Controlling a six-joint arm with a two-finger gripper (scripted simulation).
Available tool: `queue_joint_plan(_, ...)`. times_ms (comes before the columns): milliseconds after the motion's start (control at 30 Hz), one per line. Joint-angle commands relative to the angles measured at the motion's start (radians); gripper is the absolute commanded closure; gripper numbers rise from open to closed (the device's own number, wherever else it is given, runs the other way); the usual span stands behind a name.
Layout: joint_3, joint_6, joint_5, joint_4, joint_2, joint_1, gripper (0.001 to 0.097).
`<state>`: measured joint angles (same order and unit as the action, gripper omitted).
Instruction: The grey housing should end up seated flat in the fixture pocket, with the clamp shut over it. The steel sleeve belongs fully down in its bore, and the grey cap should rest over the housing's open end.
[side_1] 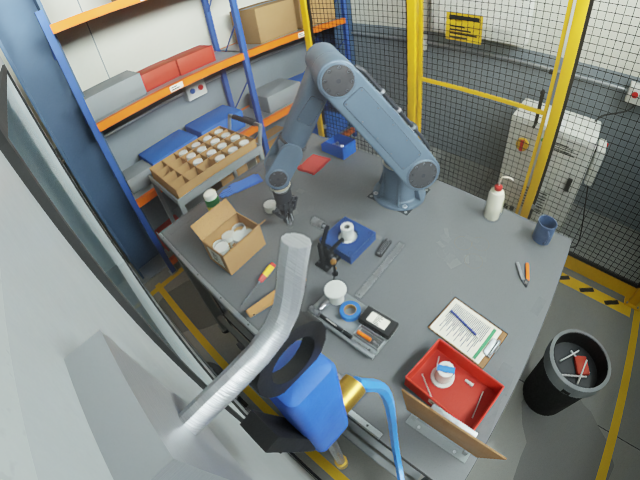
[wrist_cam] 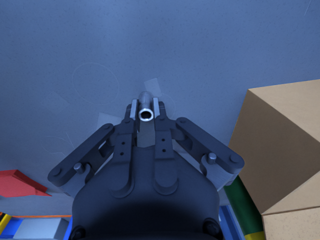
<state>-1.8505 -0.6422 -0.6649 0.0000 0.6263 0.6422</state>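
Observation:
On the grey bench, the blue fixture (side_1: 352, 238) carries the pale grey housing (side_1: 348, 231) upright in its pocket. The black toggle clamp (side_1: 326, 254) stands at the fixture's near-left side, its arm raised. The grey cap (side_1: 335, 292) sits on the bench in front of the fixture. To the left, next to the cardboard box (side_1: 228, 235), my gripper (wrist_cam: 145, 107) (side_1: 287, 217) is low over the bench and closed around the steel sleeve (wrist_cam: 145, 113), a small tube whose open end faces the wrist camera. A small white cup (side_1: 269, 206) stands just left of the gripper.
The cardboard box (wrist_cam: 284, 144) of white parts is close on one side of the gripper, with a green can (side_1: 210, 197) behind it. A red pad (side_1: 313, 164) lies farther back. A ruler (side_1: 380, 268) and a tool tray (side_1: 353, 323) lie right of and in front of the fixture.

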Motion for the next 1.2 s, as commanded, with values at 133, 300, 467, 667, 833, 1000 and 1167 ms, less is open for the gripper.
queue_joint_plan(133,0.0,0.0,0.0,0.0,-0.001,0.0,0.0901)
queue_joint_plan(300,0.001,0.0,-0.004,0.0,-0.004,0.0,0.0901)
queue_joint_plan(467,0.002,0.0,-0.015,0.0,-0.015,0.0,0.0901)
queue_joint_plan(667,0.003,0.0,-0.034,0.0,-0.032,0.0,0.0901)
queue_joint_plan(833,0.005,0.0,-0.048,0.0,-0.045,0.0,0.0901)
queue_joint_plan(1000,0.006,0.0,-0.056,0.0,-0.051,0.0,0.0901)
queue_joint_plan(1167,0.006,0.0,-0.057,0.0,-0.052,0.0,0.0901)
